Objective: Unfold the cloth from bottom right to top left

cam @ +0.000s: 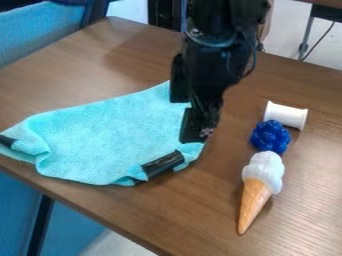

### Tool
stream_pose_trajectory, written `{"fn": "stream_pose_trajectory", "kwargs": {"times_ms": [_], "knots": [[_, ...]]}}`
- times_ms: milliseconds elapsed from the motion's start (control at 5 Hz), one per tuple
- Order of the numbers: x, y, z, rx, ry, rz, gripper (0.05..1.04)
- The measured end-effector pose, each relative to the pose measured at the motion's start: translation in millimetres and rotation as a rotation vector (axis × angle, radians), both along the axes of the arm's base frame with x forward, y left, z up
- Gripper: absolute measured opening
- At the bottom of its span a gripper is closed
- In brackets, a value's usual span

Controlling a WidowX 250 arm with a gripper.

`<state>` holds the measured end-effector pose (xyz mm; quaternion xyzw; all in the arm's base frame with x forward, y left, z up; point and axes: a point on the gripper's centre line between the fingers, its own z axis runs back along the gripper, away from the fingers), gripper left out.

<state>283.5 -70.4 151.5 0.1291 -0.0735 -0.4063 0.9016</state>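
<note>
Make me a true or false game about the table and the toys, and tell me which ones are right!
1. The light blue cloth lies on the brown table. True.
2. The dark blue bumpy toy is between the white spool and the ice cream cone. True.
3. The ice cream cone stands up on its tip. False: it lies on the table, with its tip toward the bottom of the picture.
4. The white spool is on the cloth. False: it is on the table, off to the right of the cloth in the picture.
5. The robot's gripper is by the right part of the cloth in the picture. True.
</note>
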Motion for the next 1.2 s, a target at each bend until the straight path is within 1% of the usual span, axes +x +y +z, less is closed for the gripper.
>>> {"fn": "stream_pose_trajectory", "kwargs": {"times_ms": [200,400,600,800,1000,1200], "knots": [[-7,5,-12.3,0.03,0.017,0.004,1.0],[-19,7,-21.5,0.046,0.029,0.001,1.0],[-29,6,-27.8,0.055,0.031,-0.01,1.0],[-34,12,-32.1,0.08,0.032,-0.001,1.0],[-33,20,-37.8,0.078,0.041,0.017,1.0],[-32,28,-46.6,0.095,0.069,0.037,1.0]]}}
